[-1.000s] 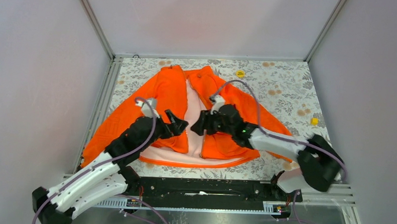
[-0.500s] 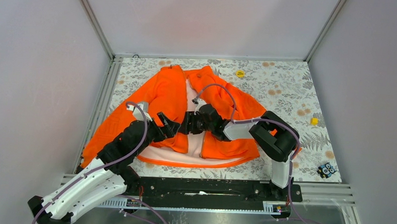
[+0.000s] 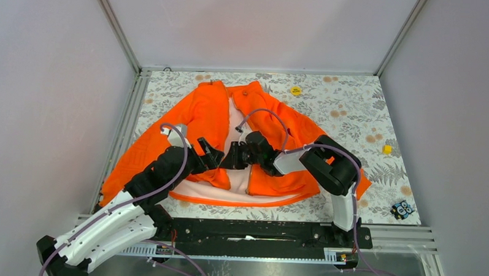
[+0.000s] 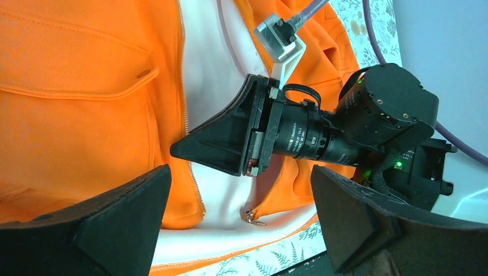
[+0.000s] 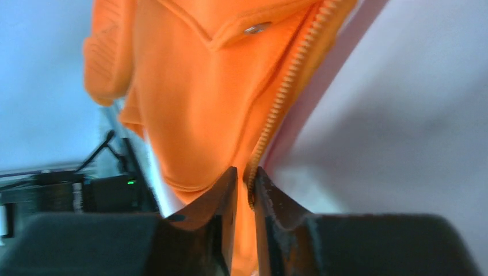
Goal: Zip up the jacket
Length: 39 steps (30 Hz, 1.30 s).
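Observation:
The orange jacket (image 3: 206, 115) lies open on the table, with its white lining (image 3: 237, 174) showing in the middle. My right gripper (image 3: 232, 158) is shut on the zipper edge of the left front panel; in the right wrist view the zipper teeth (image 5: 282, 95) run down between the nearly closed jaws of this gripper (image 5: 246, 179). My left gripper (image 3: 214, 154) is open and empty just left of it. In the left wrist view it (image 4: 240, 198) spans wide over the hem. The metal zipper slider (image 4: 253, 217) sits at the bottom of the right panel.
A yellow disc (image 3: 296, 90) lies at the back and a small yellow cube (image 3: 387, 149) at the right. A small black-and-blue object (image 3: 401, 209) sits at the front right. Grey walls enclose the table, and a metal rail (image 3: 129, 118) runs along its left side.
My right arm has folded in and its gripper has moved left onto the left panel's zipper edge. My left gripper has drawn back slightly to the left.

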Each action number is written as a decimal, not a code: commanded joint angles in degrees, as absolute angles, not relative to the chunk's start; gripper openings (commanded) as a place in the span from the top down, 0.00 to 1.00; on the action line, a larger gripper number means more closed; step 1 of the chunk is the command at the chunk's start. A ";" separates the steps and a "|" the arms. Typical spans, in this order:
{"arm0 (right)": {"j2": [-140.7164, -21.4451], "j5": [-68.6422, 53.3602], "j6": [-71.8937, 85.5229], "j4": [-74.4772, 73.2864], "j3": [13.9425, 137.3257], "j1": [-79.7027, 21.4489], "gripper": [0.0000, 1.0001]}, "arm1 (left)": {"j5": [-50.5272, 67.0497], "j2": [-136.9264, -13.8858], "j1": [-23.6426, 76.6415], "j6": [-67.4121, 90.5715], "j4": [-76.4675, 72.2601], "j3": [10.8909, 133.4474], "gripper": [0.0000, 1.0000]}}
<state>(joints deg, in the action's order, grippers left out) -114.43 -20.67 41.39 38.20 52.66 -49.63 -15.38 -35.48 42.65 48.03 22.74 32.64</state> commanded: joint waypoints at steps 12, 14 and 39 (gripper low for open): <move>-106.41 -29.06 105.90 76.86 37.71 -52.77 1.00 | -21.49 -32.02 42.43 42.90 28.29 44.89 0.01; -107.46 -26.54 105.10 74.84 34.58 -52.70 1.00 | -21.39 -32.12 42.39 42.93 28.30 44.67 0.01; -83.85 -6.87 32.98 0.57 48.42 -52.47 0.40 | -0.26 -40.93 42.45 50.09 20.99 28.81 0.15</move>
<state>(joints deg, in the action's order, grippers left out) -91.88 -11.49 36.84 9.93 46.94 -52.40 -2.48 -42.09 42.65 48.71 25.71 28.64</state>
